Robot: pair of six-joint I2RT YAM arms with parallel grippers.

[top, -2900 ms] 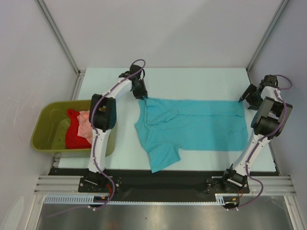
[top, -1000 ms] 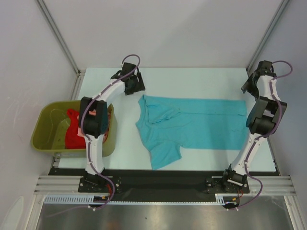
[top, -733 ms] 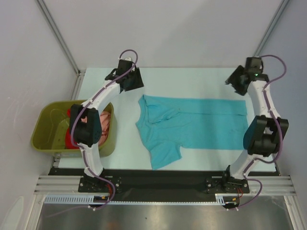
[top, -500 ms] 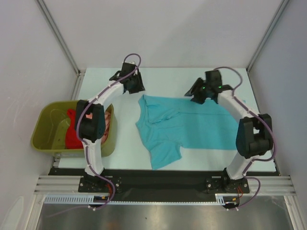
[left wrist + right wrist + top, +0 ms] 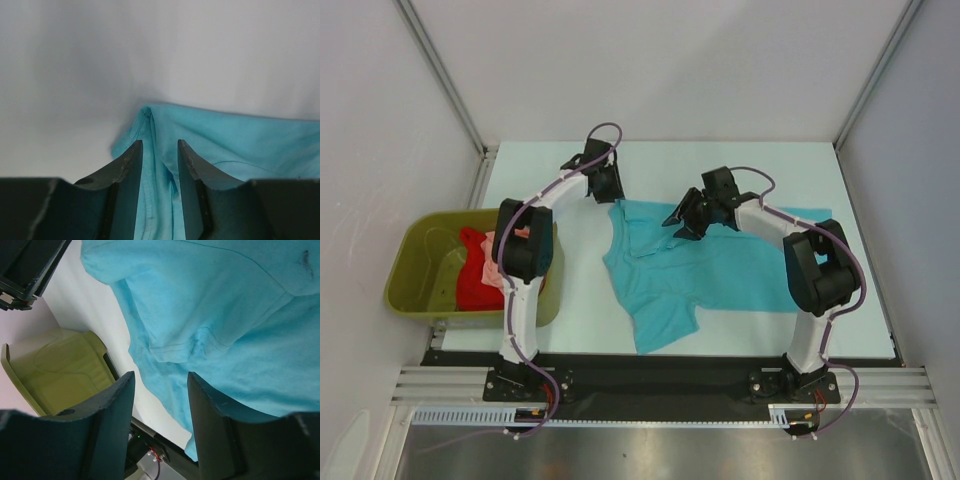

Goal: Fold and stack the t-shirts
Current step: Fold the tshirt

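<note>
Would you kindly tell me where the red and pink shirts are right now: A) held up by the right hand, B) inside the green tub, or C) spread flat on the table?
B: the red shirt and pink shirt lie bunched inside the green tub.

olive-green tub (image 5: 420, 285) | upright, at left edge of table (image 5: 760, 165) | table: pale, flat

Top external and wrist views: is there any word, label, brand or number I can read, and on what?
None readable in any view.
The turquoise t-shirt is plain, with no print or tag showing.
The olive tub shows no lettering either.
</note>
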